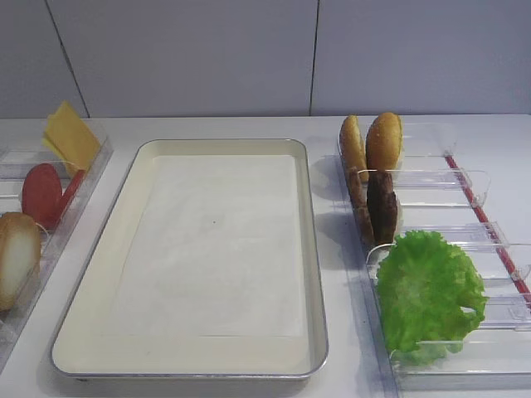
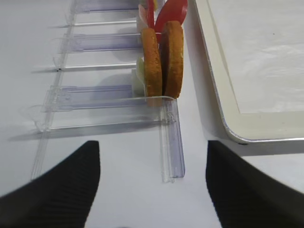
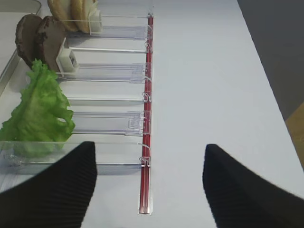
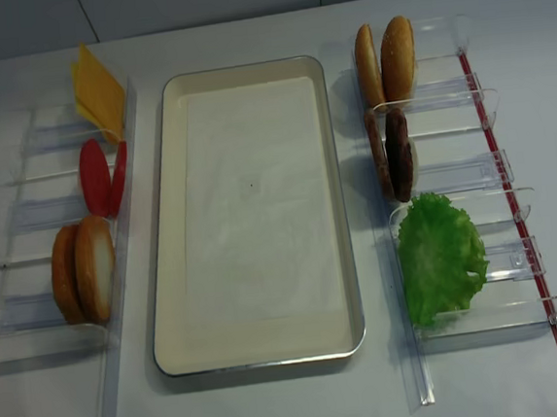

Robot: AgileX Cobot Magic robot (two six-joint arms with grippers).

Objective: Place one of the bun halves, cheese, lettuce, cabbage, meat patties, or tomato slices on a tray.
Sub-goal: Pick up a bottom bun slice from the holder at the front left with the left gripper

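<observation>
The left gripper (image 2: 153, 185) is seen from its wrist camera as two black, finely ribbed fingers (image 2: 57, 187) set wide apart with nothing between them, held above the bare white table (image 2: 95, 199) just short of the left rack (image 2: 171, 142) — a clear plastic divided holder. The right gripper (image 3: 149, 185) is likewise spread and empty, its ribbed black fingers (image 3: 52, 190) framing the red-edged end of the right rack (image 3: 145, 156). In the left rack two bun halves (image 4: 84, 269) are stood on edge, round, with pale cream cut faces and golden-brown toasted rims; beyond them flat red tomato slices (image 4: 100, 177) are propped, and thin square yellow cheese (image 4: 98, 91) leans at the far end. In the right rack a ruffled bright green lettuce (image 4: 441, 256) leaf is held nearest, then dark brown disc-shaped meat patties (image 4: 393, 155), then two golden sesame-speckled buns (image 4: 386, 59). Between the racks lies the tray (image 4: 168, 228) — shallow, cream-coloured, rounded at the corners, thinly rimmed in metal and lined with white paper (image 4: 249, 201).
</observation>
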